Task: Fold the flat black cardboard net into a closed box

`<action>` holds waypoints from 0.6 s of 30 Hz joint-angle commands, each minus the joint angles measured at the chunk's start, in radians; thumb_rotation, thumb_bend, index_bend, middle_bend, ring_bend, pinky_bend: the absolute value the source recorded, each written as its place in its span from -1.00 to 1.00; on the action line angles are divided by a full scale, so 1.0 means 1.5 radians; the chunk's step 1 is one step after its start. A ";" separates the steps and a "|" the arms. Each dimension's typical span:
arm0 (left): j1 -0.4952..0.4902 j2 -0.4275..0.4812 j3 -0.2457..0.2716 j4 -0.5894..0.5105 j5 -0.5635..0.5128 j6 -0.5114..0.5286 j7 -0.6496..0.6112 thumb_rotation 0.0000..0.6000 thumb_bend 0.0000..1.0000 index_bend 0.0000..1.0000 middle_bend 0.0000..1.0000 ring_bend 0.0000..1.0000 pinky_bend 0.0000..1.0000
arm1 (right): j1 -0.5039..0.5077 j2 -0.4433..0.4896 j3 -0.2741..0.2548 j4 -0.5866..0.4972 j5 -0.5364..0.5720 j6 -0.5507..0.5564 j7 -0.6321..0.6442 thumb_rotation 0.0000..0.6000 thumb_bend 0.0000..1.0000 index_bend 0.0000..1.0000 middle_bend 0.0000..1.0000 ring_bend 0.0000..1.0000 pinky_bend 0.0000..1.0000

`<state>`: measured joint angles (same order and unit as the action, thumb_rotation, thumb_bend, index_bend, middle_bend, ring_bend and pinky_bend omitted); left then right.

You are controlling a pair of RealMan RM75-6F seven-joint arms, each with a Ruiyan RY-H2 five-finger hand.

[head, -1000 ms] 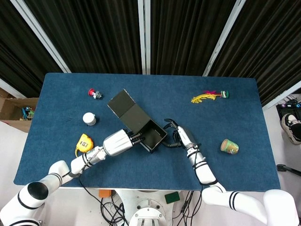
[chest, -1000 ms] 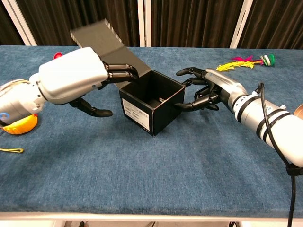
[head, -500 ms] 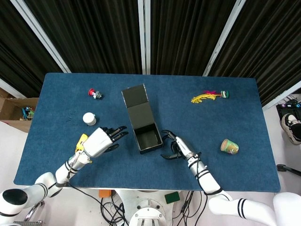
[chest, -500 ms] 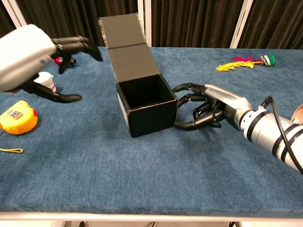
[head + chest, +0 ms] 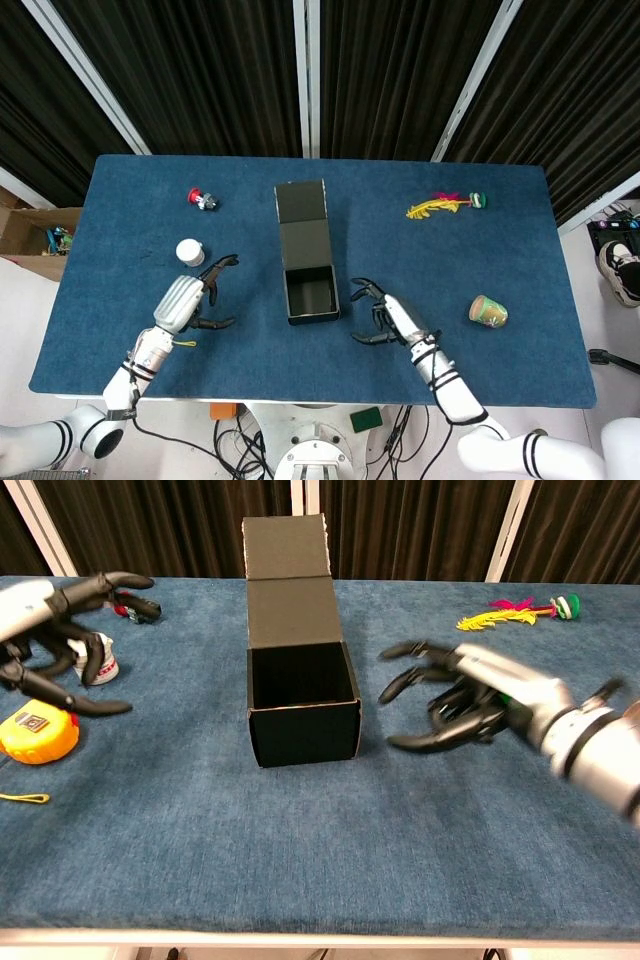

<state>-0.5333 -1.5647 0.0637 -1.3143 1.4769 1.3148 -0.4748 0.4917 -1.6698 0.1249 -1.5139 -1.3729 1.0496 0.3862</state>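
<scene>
Between the left hand (image 5: pixel 186 301) and right hand (image 5: pixel 389 316) — both spread wide, holding nothing — stands the open-topped black cardboard box (image 5: pixel 310 293). Its lid flap lies back; a careless push could slide it.

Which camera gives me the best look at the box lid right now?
Head view: from above, the whole lid shows, tilted up and back behind the open black box. The chest view shows the lid foreshortened behind the box opening, its far end above the table's back edge.

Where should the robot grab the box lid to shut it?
Probably the lid at its far free edge, reached from behind the box. The lid tilts up and back, hinged at the box's back wall, so only that end can swing. Both the left hand and right hand are open and apart from it.
</scene>
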 commanded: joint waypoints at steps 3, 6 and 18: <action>0.000 0.006 -0.015 -0.050 -0.073 -0.125 -0.091 0.99 -0.78 -1.00 -0.90 0.28 0.94 | -0.044 0.125 0.024 -0.125 -0.057 0.117 -0.040 1.00 -0.65 -0.61 -0.31 0.49 1.00; -0.014 -0.012 -0.034 -0.052 -0.098 -0.184 -0.113 0.99 -0.78 -1.00 -0.96 0.28 0.95 | -0.053 0.176 0.046 -0.183 -0.053 0.141 -0.051 1.00 -0.65 -0.61 -0.31 0.49 1.00; -0.054 -0.097 -0.102 0.006 -0.121 -0.260 -0.110 0.93 -0.78 -1.00 -1.00 0.25 0.96 | -0.072 0.205 0.044 -0.197 -0.055 0.167 -0.013 1.00 -0.65 -0.61 -0.31 0.49 1.00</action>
<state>-0.6067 -1.7012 -0.0799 -1.3115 1.2968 0.9334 -0.6369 0.3860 -1.3614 0.1931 -1.8143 -1.4574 1.2981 0.3633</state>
